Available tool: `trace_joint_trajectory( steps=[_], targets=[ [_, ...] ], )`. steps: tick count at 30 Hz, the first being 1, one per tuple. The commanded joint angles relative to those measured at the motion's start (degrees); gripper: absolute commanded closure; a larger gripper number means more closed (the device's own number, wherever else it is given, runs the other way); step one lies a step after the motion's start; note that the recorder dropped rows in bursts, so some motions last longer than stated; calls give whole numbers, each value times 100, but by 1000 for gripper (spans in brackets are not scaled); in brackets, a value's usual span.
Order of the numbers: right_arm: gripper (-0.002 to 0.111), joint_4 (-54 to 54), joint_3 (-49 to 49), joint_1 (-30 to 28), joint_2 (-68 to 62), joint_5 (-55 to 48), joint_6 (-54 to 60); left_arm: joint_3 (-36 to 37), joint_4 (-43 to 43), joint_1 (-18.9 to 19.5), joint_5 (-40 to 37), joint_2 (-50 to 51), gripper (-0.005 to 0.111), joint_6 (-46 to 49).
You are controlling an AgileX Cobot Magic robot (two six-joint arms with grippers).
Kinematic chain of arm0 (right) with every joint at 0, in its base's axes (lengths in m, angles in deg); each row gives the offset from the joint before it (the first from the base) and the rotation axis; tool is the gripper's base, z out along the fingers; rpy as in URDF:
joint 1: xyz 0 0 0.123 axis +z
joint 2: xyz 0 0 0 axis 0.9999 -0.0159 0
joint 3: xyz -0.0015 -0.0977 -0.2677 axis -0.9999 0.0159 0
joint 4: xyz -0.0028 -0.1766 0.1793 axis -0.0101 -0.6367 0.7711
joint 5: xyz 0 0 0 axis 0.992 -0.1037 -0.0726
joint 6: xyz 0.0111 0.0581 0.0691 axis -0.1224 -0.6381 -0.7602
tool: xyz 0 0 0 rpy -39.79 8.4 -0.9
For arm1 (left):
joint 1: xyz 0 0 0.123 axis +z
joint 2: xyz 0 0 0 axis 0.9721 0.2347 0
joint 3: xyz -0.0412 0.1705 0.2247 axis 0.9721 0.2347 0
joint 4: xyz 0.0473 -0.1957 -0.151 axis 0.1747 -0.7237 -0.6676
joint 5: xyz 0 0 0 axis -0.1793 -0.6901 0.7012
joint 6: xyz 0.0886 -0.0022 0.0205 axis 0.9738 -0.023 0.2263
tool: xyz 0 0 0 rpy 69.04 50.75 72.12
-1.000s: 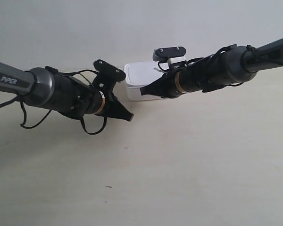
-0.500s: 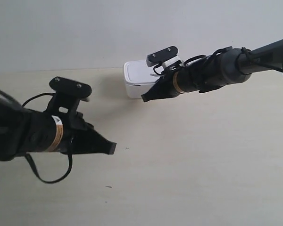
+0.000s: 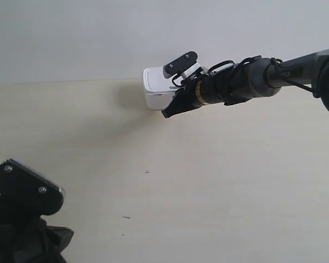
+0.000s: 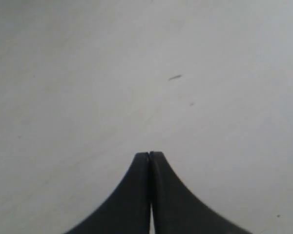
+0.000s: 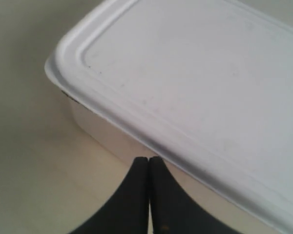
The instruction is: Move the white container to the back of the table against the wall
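Observation:
The white container (image 3: 156, 90) sits at the back of the pale wood table (image 3: 219, 181), close to the grey-white wall (image 3: 71, 38). In the right wrist view its rimmed lid (image 5: 195, 73) fills most of the picture. My right gripper (image 5: 149, 159) is shut and empty, its tips against the container's front side wall just under the lid rim; in the exterior view it shows as the dark tip (image 3: 165, 114). My left gripper (image 4: 149, 154) is shut on nothing above bare table, its arm low at the exterior view's bottom left corner (image 3: 22, 219).
A few tiny dark specks (image 3: 147, 172) mark the table's middle. The right arm (image 3: 252, 82) reaches in from the exterior view's right, over the back of the table.
The left arm has pulled back from beside the container to the exterior view's bottom left corner. The right gripper has pushed the container farther back toward the wall.

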Motion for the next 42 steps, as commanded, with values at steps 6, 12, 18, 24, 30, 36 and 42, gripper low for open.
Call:
trace_joint_trajectory(
  steps=[6, 12, 18, 24, 30, 36, 42],
  targets=[
    [108, -25, -339, -25, -239, 7, 255, 70, -967, -1427, -1930, -131, 107, -23],
    [108, -25, -607, -25, -325, 7, 271, 70, -1272, -2106, -2616, -131, 107, -337],
    [108, -25, -792, -25, -424, 31, 371, 70, -1388, -2976, -3358, -131, 107, -888],
    [108, -25, -991, -25, -545, 47, 382, 70, -1535, -3843, -3736, -131, 107, -1484],
    [108, -25, -1134, -25, -709, -1, 382, 70, -1595, -4628, -3736, -131, 107, -1945],
    [108, -25, -1261, -25, -746, -98, 399, 70, -1595, -5057, -3736, -131, 107, -2093],
    [108, -25, -1258, -25, -746, -350, 531, 70, -1636, -5300, -3736, -131, 107, -2132]
  ],
)
